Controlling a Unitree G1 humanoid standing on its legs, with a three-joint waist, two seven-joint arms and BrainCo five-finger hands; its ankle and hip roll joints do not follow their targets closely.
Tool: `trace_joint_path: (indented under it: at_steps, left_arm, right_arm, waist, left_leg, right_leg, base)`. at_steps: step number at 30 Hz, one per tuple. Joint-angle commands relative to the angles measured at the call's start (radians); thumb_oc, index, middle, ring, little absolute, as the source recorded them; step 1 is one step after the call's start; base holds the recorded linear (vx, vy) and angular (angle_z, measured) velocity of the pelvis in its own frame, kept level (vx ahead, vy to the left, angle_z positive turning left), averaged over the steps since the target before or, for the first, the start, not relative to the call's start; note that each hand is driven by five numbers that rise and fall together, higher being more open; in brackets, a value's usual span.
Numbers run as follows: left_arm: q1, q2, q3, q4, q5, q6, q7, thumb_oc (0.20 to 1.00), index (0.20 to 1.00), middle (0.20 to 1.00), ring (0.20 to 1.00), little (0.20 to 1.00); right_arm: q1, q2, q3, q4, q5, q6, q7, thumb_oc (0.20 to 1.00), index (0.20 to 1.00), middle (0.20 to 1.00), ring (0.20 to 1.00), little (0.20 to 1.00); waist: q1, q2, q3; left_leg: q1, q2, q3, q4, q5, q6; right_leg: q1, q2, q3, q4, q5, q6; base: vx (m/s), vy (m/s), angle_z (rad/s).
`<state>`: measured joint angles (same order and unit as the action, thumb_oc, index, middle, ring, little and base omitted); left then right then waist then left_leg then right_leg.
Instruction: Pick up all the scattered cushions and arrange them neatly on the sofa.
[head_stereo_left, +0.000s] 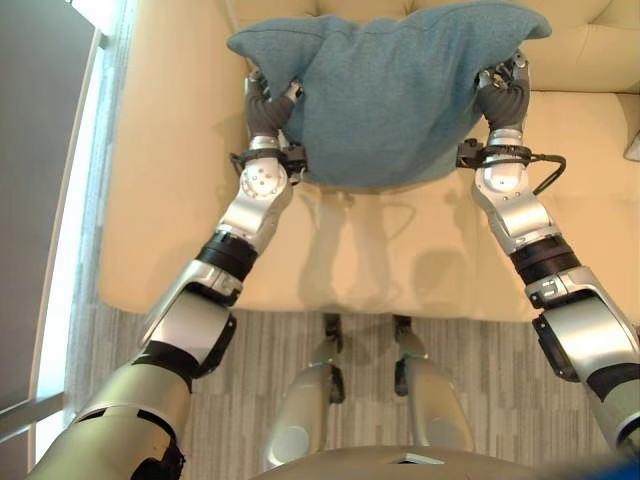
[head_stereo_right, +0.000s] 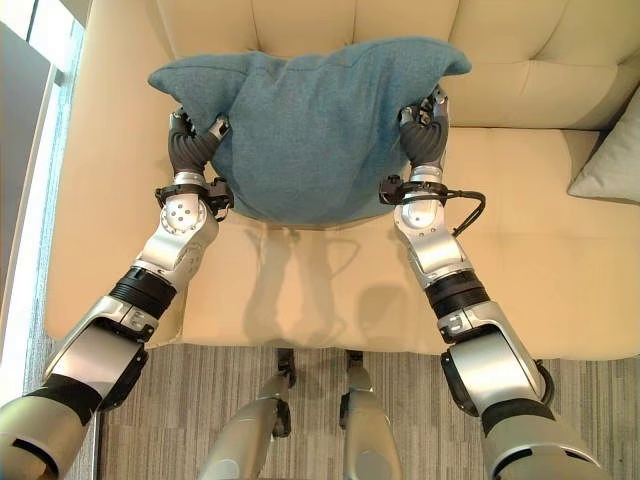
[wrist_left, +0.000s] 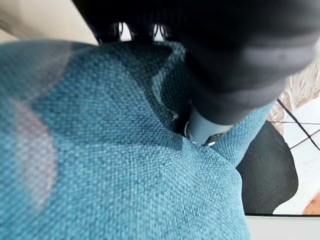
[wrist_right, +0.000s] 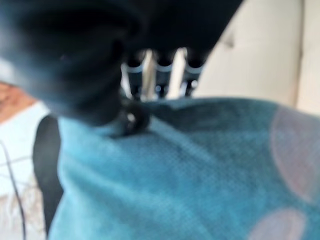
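Observation:
A teal cushion hangs above the seat of the cream sofa, near its backrest, with its top corners flaring out to both sides. My left hand is shut on the cushion's left edge, and my right hand is shut on its right edge. In the left wrist view the thumb presses into the teal cloth. In the right wrist view the fingers curl over the cushion's edge.
A light grey cushion leans at the sofa's right end. Striped grey carpet lies in front of the sofa. A bright window strip runs along the left side.

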<state>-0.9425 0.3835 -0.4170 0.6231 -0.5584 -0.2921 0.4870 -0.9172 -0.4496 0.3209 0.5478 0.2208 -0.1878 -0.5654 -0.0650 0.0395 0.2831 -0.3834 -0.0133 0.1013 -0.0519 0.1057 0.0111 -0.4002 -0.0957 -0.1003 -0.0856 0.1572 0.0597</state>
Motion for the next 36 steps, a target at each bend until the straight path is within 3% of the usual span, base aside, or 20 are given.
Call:
trace_joint_path:
  at_steps: [1, 8, 9, 10, 11, 12, 14, 15, 16, 17, 18, 19, 30, 36]
  left_arm:
    - [-0.184, -0.045, -0.091, -0.051, 0.066, -0.085, -0.040, 0.200, 0.200, 0.200, 0.200, 0.200]
    - [-0.267, -0.039, -0.113, -0.008, 0.119, -0.085, -0.020, 0.200, 0.200, 0.200, 0.200, 0.200]
    - [-0.282, -0.036, -0.119, -0.001, 0.135, -0.083, -0.012, 0.294, 0.294, 0.294, 0.294, 0.294]
    - [-0.296, -0.034, -0.124, 0.014, 0.153, -0.080, -0.001, 0.335, 0.335, 0.335, 0.335, 0.335]
    - [-0.314, -0.033, -0.129, 0.028, 0.165, -0.075, 0.013, 0.464, 0.464, 0.464, 0.464, 0.464]
    - [-0.334, -0.031, -0.133, 0.044, 0.174, -0.072, 0.026, 0.464, 0.464, 0.464, 0.464, 0.464]
    - [-0.358, -0.031, -0.136, 0.060, 0.181, -0.071, 0.034, 0.624, 0.624, 0.624, 0.624, 0.624]
    - [-0.386, -0.025, -0.137, 0.087, 0.193, -0.066, 0.043, 0.956, 0.956, 0.956, 0.956, 0.956]
    - [-0.404, -0.020, -0.142, 0.100, 0.204, -0.061, 0.046, 1.000, 1.000, 1.000, 1.000, 1.000]
    - [-0.445, -0.022, -0.158, 0.155, 0.208, -0.050, 0.046, 1.000, 1.000, 1.000, 1.000, 1.000]
    - [-0.463, -0.019, -0.162, 0.170, 0.204, -0.046, 0.047, 1.000, 1.000, 1.000, 1.000, 1.000]
    - [-0.479, -0.015, -0.166, 0.188, 0.202, -0.043, 0.044, 1.000, 1.000, 1.000, 1.000, 1.000]
    - [-0.544, 0.025, -0.162, 0.254, 0.131, -0.041, 0.017, 1.000, 1.000, 1.000, 1.000, 1.000]
    - [-0.602, 0.104, -0.206, 0.321, 0.230, 0.006, 0.036, 1.000, 1.000, 1.000, 1.000, 1.000]
  right_arm:
    - [-0.190, 0.016, 0.053, -0.068, -0.105, -0.070, -0.009, 0.200, 0.200, 0.200, 0.200, 0.200]
    - [-0.298, -0.077, 0.069, -0.006, -0.283, -0.025, -0.121, 0.200, 0.200, 0.200, 0.200, 0.200]
    - [-0.312, -0.088, 0.078, 0.005, -0.322, -0.012, -0.145, 0.200, 0.200, 0.200, 0.200, 0.200]
    - [-0.329, -0.093, 0.084, 0.026, -0.350, 0.001, -0.165, 0.200, 0.200, 0.200, 0.200, 0.200]
    - [-0.345, -0.098, 0.090, 0.048, -0.376, 0.023, -0.187, 0.200, 0.200, 0.200, 0.200, 0.200]
    - [-0.361, -0.104, 0.094, 0.064, -0.397, 0.039, -0.207, 0.200, 0.200, 0.200, 0.200, 0.200]
    - [-0.377, -0.105, 0.098, 0.086, -0.411, 0.053, -0.228, 0.200, 0.200, 0.200, 0.200, 0.200]
    - [-0.396, -0.106, 0.107, 0.118, -0.422, 0.068, -0.239, 0.200, 0.200, 0.200, 0.200, 0.200]
    - [-0.412, -0.107, 0.117, 0.136, -0.426, 0.078, -0.244, 0.200, 0.200, 0.200, 0.200, 0.200]
    - [-0.455, -0.097, 0.147, 0.201, -0.418, 0.097, -0.254, 0.545, 0.545, 0.545, 0.545, 0.545]
    - [-0.470, -0.095, 0.160, 0.221, -0.417, 0.106, -0.254, 0.545, 0.545, 0.545, 0.545, 0.545]
    - [-0.488, -0.093, 0.173, 0.248, -0.414, 0.114, -0.253, 1.000, 1.000, 1.000, 1.000, 1.000]
    - [-0.587, -0.146, 0.303, 0.417, -0.378, 0.159, -0.204, 1.000, 1.000, 1.000, 1.000, 1.000]
    - [-0.621, -0.200, 0.343, 0.467, -0.332, 0.147, -0.185, 1.000, 1.000, 1.000, 1.000, 1.000]
  waist:
    - [-0.001, 0.006, -0.007]
    - [-0.009, 0.031, 0.015]
    - [-0.008, 0.035, 0.018]
    - [-0.007, 0.037, 0.020]
    - [-0.007, 0.038, 0.024]
    - [-0.007, 0.037, 0.027]
    - [-0.008, 0.035, 0.029]
    - [-0.012, 0.034, 0.028]
    - [-0.013, 0.033, 0.026]
    - [-0.013, 0.033, 0.023]
    - [-0.013, 0.033, 0.022]
    - [-0.013, 0.035, 0.023]
    - [-0.008, 0.044, 0.018]
    - [-0.013, 0.032, 0.007]
  left_leg:
    - [-0.039, 0.019, -0.018, 0.148, -0.160, -0.061]
    - [-0.122, 0.018, -0.021, 0.125, -0.129, -0.068]
    - [-0.130, 0.019, -0.023, 0.122, -0.127, -0.068]
    - [-0.138, 0.020, -0.024, 0.117, -0.125, -0.068]
    - [-0.146, 0.022, -0.025, 0.114, -0.122, -0.068]
    - [-0.158, 0.023, -0.029, 0.117, -0.118, -0.070]
    - [-0.177, 0.023, -0.032, 0.122, -0.116, -0.071]
    - [-0.191, 0.023, -0.035, 0.124, -0.115, -0.071]
    - [-0.201, 0.024, -0.036, 0.126, -0.114, -0.070]
    - [-0.216, 0.024, -0.035, 0.130, -0.115, -0.070]
    - [-0.220, 0.023, -0.036, 0.130, -0.114, -0.070]
    - [-0.223, 0.024, -0.034, 0.128, -0.112, -0.071]
    - [-0.223, 0.022, -0.021, 0.101, -0.096, -0.075]
    - [-0.222, 0.023, -0.018, 0.107, -0.094, -0.079]
  right_leg:
    - [-0.120, -0.025, 0.007, 0.185, -0.105, 0.049]
    - [-0.218, -0.023, 0.015, 0.198, -0.102, 0.051]
    - [-0.228, -0.021, 0.017, 0.200, -0.105, 0.051]
    - [-0.237, -0.019, 0.017, 0.199, -0.106, 0.052]
    - [-0.247, -0.017, 0.016, 0.199, -0.105, 0.053]
    - [-0.257, -0.017, 0.015, 0.199, -0.102, 0.055]
    - [-0.271, -0.017, 0.016, 0.198, -0.097, 0.057]
    - [-0.288, -0.013, 0.020, 0.199, -0.093, 0.055]
    - [-0.299, -0.011, 0.022, 0.201, -0.093, 0.054]
    - [-0.319, -0.006, 0.027, 0.208, -0.093, 0.054]
    - [-0.323, -0.005, 0.028, 0.208, -0.092, 0.055]
    - [-0.328, -0.005, 0.027, 0.206, -0.090, 0.057]
    - [-0.341, -0.001, 0.037, 0.180, -0.059, 0.067]
    - [-0.335, 0.002, 0.041, 0.174, -0.050, 0.069]
  base:
    - [0.00, 0.000, 0.00]
    - [-0.01, -0.020, 0.04]
    - [0.00, 0.000, 0.00]
    - [0.00, 0.000, 0.00]
    - [0.00, -0.032, 0.00]
    - [0.00, 0.000, 0.00]
    - [-0.01, -0.034, 0.00]
    - [-0.02, -0.048, -0.01]
    - [-0.01, -0.046, -0.01]
    - [-0.01, -0.040, -0.01]
    - [0.00, 0.000, 0.00]
    - [0.00, 0.000, 0.00]
    - [-0.01, -0.003, -0.04]
    - [-0.02, -0.025, -0.06]
